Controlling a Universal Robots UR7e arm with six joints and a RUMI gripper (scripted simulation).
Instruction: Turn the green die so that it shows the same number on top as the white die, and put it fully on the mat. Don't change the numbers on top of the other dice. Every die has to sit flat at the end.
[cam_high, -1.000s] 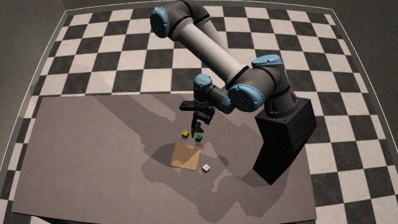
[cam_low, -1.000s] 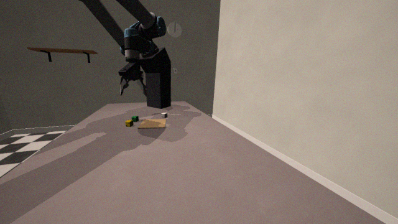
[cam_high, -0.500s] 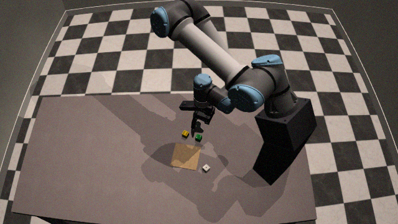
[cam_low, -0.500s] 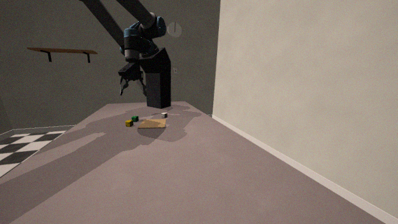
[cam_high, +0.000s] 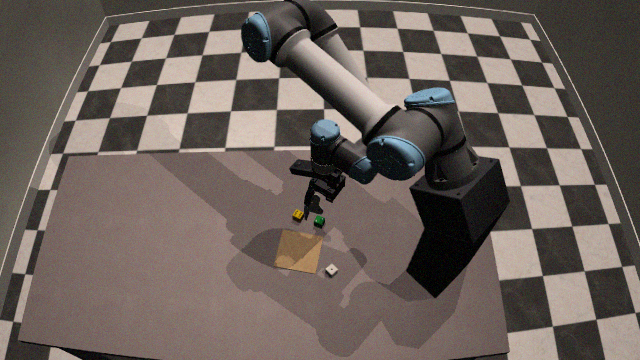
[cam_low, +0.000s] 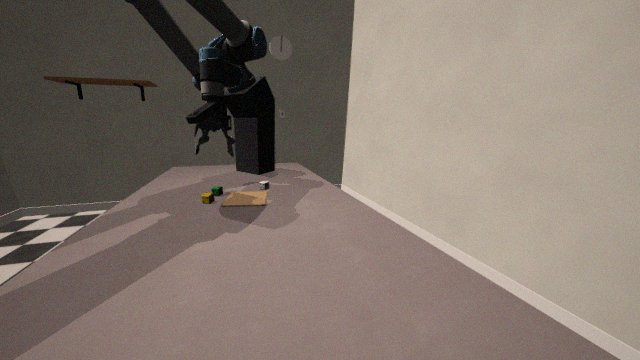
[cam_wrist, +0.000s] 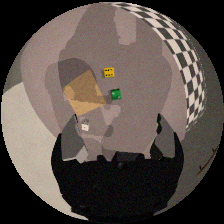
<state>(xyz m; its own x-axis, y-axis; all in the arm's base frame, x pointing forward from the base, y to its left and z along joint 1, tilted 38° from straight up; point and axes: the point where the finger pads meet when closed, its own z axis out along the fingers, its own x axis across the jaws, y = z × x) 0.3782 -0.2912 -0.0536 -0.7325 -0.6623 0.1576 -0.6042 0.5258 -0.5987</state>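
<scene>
The green die (cam_high: 319, 221) (cam_low: 217, 190) (cam_wrist: 116, 93) lies flat on the table just off the far corner of the tan mat (cam_high: 298, 251) (cam_low: 245, 198) (cam_wrist: 82, 91). The white die (cam_high: 331, 270) (cam_low: 264, 185) (cam_wrist: 85, 127) sits beside the mat's other side and shows one dot on top. The yellow die (cam_high: 298, 214) (cam_low: 207, 198) (cam_wrist: 108, 73) lies next to the green one. My gripper (cam_high: 313, 204) (cam_low: 215, 143) (cam_wrist: 117, 114) is open and empty, hanging well above the green and yellow dice.
The robot's dark base block (cam_high: 457, 220) (cam_low: 255, 130) stands at the table's side near the dice. A light wall (cam_low: 490, 125) runs along one table edge. Checkered floor (cam_high: 200, 100) lies beyond the table.
</scene>
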